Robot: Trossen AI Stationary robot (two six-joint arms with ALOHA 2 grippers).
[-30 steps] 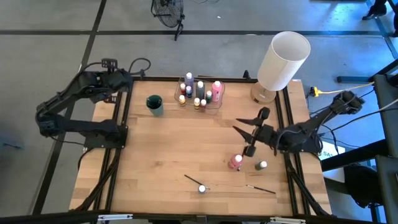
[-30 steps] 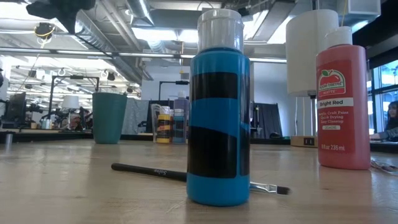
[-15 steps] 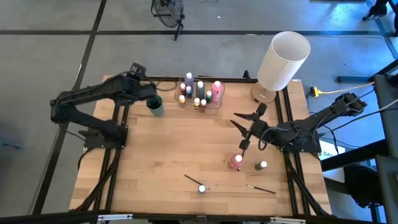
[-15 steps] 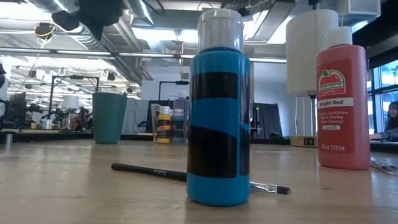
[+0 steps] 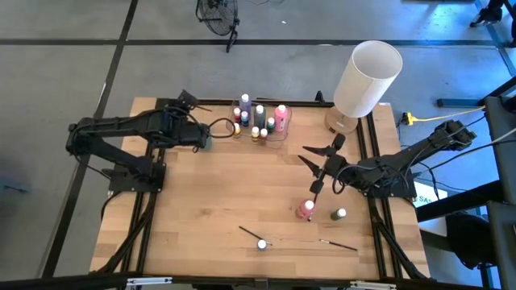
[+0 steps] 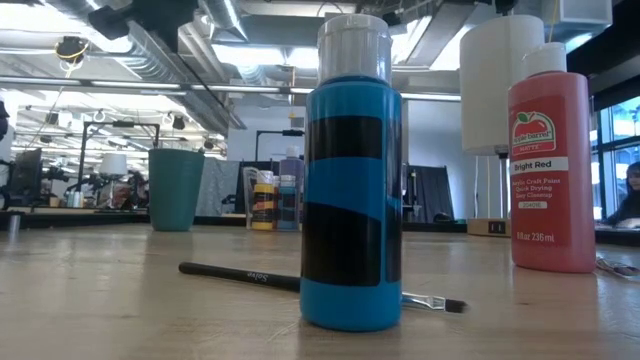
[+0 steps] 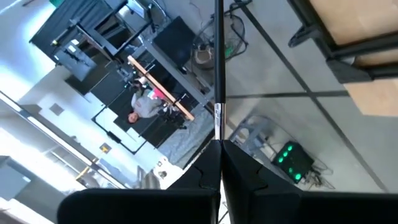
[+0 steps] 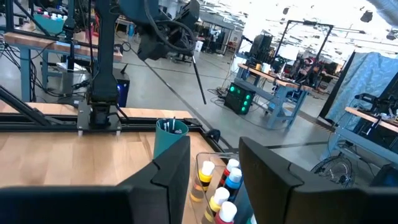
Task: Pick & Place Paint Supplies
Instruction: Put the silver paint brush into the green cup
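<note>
My left gripper (image 5: 198, 134) reaches to the teal cup (image 5: 203, 142) at the far left and is shut on a thin dark paintbrush (image 7: 218, 62). In the right wrist view the brush (image 8: 198, 78) slants down above the cup (image 8: 170, 138). My right gripper (image 5: 319, 171) hangs open above the red bottle (image 5: 305, 209), with nothing between its fingers. On the near part of the table stand a blue bottle (image 6: 350, 190) and a green bottle (image 5: 339, 214), and three brushes (image 5: 248, 233) (image 5: 339, 244) lie flat there. My left gripper pinches the paintbrush between its two fingers near the metal ferrule (image 7: 216, 127). The brush runs on along the fingers' line, its long dark handle (image 7: 218, 37) pointing away from them. It is lifted clear and slants down above the teal cup.
A clear container (image 5: 261, 121) with several small bottles stands at the far middle, right of the cup. A large white cylinder (image 5: 367, 76) stands at the far right corner. Bare wood lies between the cup and the near bottles.
My left arm has swung from beyond the table's far left corner toward the right, along the far edge, and a little down, until its gripper is at the teal cup; the wrist has rolled on the way. The gripper has stayed shut.
</note>
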